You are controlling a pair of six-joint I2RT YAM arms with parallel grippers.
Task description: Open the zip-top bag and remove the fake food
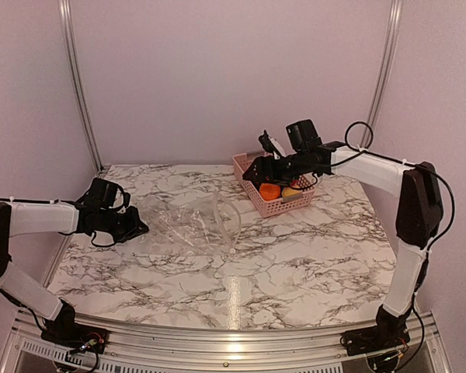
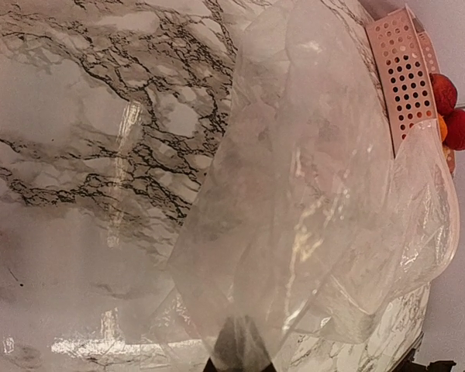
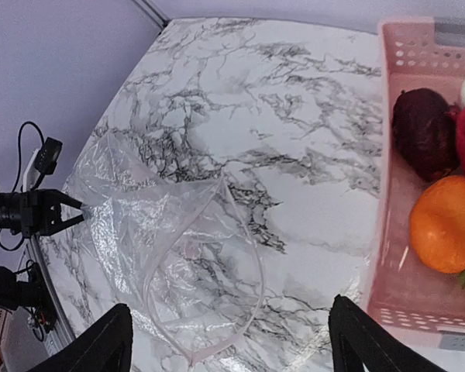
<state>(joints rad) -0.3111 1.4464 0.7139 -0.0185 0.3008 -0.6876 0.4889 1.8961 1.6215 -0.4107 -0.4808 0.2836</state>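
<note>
1. Marble table (image 1: 295,264) under lilac walls, from above: zip-top bag (image 1: 194,221) lying left of centre, its corner pinched tight in left gripper (image 1: 144,228); right gripper (image 1: 250,174) above pink basket (image 1: 276,208) containing fake food (image 1: 269,192).
2. Left wrist: crinkled film up close, basket beyond.
3. Right wrist: jaws spread wide, grasping nothing.

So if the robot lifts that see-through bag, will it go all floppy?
Probably floppy: the zip-top bag is thin and crinkled, and it sags in folds where the left claw pinches its corner. It looks empty, so it is likely very light. The zip strip holds a smooth curve, so that edge is probably a bit stiffer.
</note>
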